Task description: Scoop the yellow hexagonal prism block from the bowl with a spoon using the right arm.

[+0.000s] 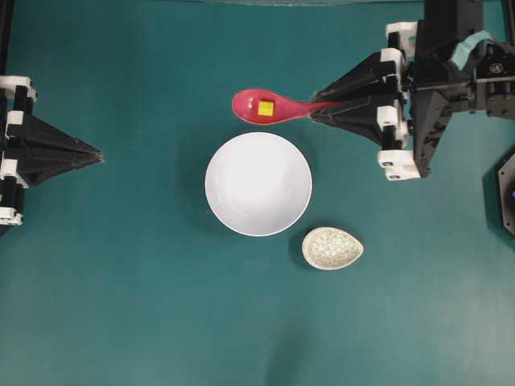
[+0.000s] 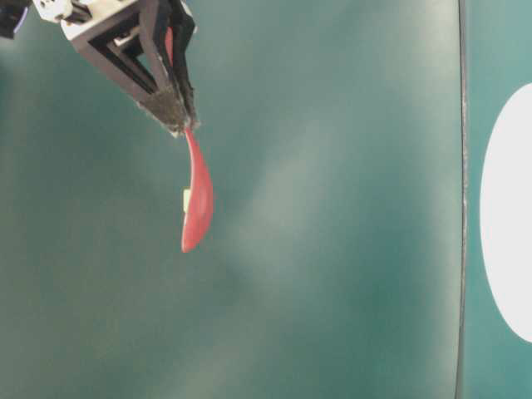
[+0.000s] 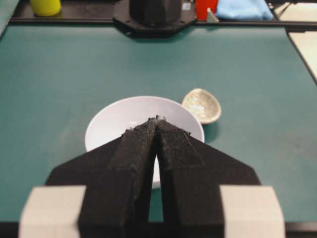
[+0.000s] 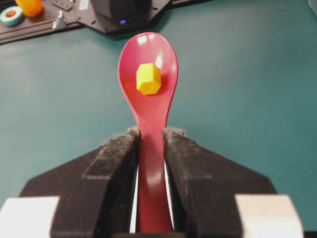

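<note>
Right claw [image 4: 150, 136] grips the spoon [image 4: 147, 74], block [image 4: 148, 78] in its scoop (bowl [image 1: 258, 183] empty): keep it level. Left claw [image 3: 157, 121] clenched.

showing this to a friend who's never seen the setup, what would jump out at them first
The glossy pink-red spoon stands out most: the right hand holds it by the handle, and the tiny yellow block sits in its scoop, beyond the rim of the bowl in the overhead view. Next comes the large white bowl at the middle of the green table, nothing showing inside it, with a small speckled egg-shaped dish just beside it.
</note>
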Controlling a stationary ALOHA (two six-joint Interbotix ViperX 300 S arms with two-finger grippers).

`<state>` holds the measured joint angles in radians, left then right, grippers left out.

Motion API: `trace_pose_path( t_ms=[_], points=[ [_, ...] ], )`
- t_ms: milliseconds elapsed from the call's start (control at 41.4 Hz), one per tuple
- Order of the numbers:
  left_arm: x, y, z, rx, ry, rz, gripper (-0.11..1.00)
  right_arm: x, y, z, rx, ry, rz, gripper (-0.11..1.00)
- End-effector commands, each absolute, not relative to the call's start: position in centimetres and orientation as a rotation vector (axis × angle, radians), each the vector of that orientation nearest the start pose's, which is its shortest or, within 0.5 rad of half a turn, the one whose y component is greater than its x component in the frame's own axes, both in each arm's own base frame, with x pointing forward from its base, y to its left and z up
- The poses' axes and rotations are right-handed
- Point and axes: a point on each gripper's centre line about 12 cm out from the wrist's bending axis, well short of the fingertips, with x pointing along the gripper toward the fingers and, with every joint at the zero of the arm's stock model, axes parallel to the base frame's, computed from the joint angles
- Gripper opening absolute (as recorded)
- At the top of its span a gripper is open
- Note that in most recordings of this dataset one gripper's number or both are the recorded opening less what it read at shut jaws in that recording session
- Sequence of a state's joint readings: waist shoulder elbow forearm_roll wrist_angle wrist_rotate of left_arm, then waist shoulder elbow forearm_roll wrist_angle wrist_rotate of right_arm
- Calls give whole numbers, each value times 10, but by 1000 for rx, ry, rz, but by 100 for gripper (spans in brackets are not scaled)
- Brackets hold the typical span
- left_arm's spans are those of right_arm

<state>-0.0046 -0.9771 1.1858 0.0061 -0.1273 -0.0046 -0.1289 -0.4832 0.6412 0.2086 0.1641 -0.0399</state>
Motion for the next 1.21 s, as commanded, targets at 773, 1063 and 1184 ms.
trace_pose_path(
  t_ms=[773, 1063, 1184],
  points=[
    [199, -1, 284, 20, 54, -7, 0, 317, -36, 344, 196, 307, -115, 23],
    [199, -1, 283, 18, 60, -7, 0, 317, -36, 344, 196, 307, -115, 23],
    [199, -1, 283, 17, 61, -7, 0, 317, -36, 344, 196, 307, -115, 23]
  ],
)
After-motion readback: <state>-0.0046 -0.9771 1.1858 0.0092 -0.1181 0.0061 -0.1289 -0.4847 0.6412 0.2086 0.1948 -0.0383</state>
